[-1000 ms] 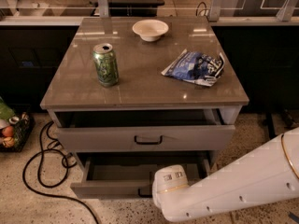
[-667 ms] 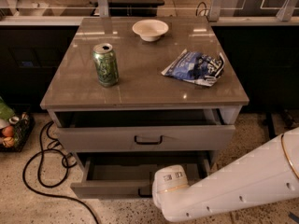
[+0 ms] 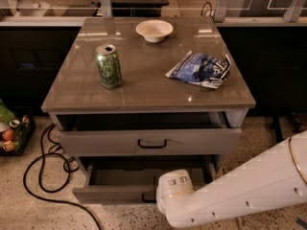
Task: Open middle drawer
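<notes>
The middle drawer (image 3: 112,193) is a grey-taupe drawer pulled well out below the top drawer (image 3: 96,142). Its inside shows as a dark hollow. Part of its black loop handle (image 3: 147,199) shows at the front edge. My gripper (image 3: 164,198) is at that handle, right of the drawer front's middle. It is covered from above by my white wrist (image 3: 175,185) and arm (image 3: 249,186). The top drawer is also slightly out, with its black handle (image 3: 152,143) free. The lowest drawer is out of view.
On the cabinet top (image 3: 144,87) stand a green can (image 3: 108,66), a white bowl (image 3: 154,30) and a blue snack bag (image 3: 200,69). A black cable (image 3: 43,169) loops on the floor at the left, next to a basket of items (image 3: 10,133).
</notes>
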Tool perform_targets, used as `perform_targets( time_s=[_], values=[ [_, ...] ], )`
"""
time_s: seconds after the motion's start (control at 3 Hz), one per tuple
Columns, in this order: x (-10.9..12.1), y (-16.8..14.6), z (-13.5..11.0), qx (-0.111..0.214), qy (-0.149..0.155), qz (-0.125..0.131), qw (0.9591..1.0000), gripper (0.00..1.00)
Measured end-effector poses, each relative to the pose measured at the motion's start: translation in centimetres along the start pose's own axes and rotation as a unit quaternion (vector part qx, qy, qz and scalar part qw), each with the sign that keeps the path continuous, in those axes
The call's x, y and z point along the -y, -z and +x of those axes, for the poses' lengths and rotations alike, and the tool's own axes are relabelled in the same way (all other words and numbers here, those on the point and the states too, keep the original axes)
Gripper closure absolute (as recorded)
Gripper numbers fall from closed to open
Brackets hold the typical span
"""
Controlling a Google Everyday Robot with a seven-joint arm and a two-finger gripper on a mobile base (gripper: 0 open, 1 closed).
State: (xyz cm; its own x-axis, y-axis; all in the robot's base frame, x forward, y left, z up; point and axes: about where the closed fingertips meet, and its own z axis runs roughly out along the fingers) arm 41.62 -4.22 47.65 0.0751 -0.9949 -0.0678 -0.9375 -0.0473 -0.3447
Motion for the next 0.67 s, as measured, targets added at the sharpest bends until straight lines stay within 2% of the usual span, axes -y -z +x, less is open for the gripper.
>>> perform_targets(
  time_s=[0.33, 0.67],
  values=[
    [1.8, -0.6, 1.7, 0.012, -0.016, 0.018, 0.9997, 1.00],
    [4.3, -1.3, 4.2, 0.033, -0.041, 0.046, 0.9975, 1.00]
  ],
)
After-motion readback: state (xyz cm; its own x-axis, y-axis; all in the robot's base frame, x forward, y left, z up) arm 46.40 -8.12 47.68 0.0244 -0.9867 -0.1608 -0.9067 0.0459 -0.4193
